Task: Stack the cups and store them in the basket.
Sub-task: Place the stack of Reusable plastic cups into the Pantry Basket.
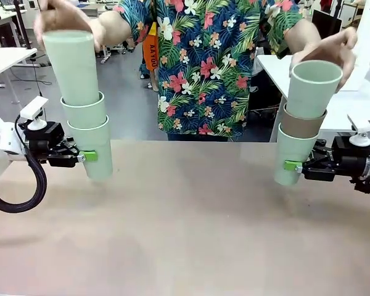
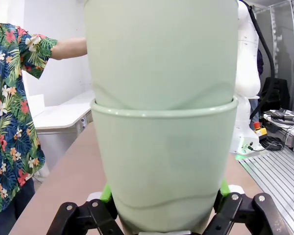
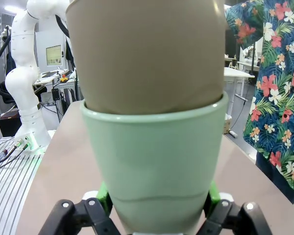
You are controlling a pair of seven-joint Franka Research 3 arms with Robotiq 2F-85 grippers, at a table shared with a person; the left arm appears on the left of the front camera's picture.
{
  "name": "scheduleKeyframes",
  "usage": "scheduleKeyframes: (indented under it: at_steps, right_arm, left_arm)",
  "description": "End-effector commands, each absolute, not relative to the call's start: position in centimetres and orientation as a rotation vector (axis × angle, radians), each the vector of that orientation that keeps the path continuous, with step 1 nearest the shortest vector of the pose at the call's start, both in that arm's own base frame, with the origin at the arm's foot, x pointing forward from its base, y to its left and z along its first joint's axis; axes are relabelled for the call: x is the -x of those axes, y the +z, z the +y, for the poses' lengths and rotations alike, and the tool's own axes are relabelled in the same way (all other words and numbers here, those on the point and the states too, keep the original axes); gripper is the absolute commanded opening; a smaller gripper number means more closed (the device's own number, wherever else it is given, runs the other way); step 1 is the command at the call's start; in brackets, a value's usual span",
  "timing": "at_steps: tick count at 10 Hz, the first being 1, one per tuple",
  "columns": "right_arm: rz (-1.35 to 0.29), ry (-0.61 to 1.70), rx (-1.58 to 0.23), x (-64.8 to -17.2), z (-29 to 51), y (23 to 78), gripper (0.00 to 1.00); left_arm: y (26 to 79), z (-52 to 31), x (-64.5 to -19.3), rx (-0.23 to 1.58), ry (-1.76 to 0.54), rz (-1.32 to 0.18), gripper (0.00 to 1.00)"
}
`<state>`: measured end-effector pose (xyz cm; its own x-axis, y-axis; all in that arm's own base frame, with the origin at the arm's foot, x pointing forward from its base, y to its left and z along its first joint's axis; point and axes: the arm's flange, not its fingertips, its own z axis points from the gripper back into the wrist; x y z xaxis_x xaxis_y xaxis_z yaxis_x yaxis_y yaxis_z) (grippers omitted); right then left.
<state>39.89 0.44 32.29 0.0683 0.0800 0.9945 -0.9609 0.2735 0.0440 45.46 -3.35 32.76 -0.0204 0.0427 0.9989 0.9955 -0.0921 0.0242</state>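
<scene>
A wide brown desk (image 1: 185, 240) is shown, with a person in a floral shirt (image 1: 203, 68) stood at its far side. Two upright stacks of cups are held over the desk, well apart. The left stack (image 1: 84, 114) is made of three mint green tumblers. In the right stack (image 1: 311, 86), a brown-taupe tumbler (image 1: 302, 125) is nested between two mint ones. The top cups are gripped by one hand (image 1: 60, 18) and the other hand (image 1: 333, 52). The lowest cup of each stack is clamped by the left tool (image 1: 89, 156) and the right tool (image 1: 292, 165).
</scene>
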Motion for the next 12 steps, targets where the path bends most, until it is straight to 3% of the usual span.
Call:
scheduleKeyframes:
  at_steps: [1, 12]
  right_arm:
    - [-1.228, 1.009, -0.975, -39.94, 0.46, 32.51, 0.86]
    - [-1.228, 1.009, -0.975, -39.94, 0.46, 32.51, 0.86]
  left_arm:
    - [33.22, -3.38, -45.57, 1.296, -1.281, -1.219, 0.86]
    - [33.22, -3.38, -45.57, 1.296, -1.281, -1.219, 0.86]
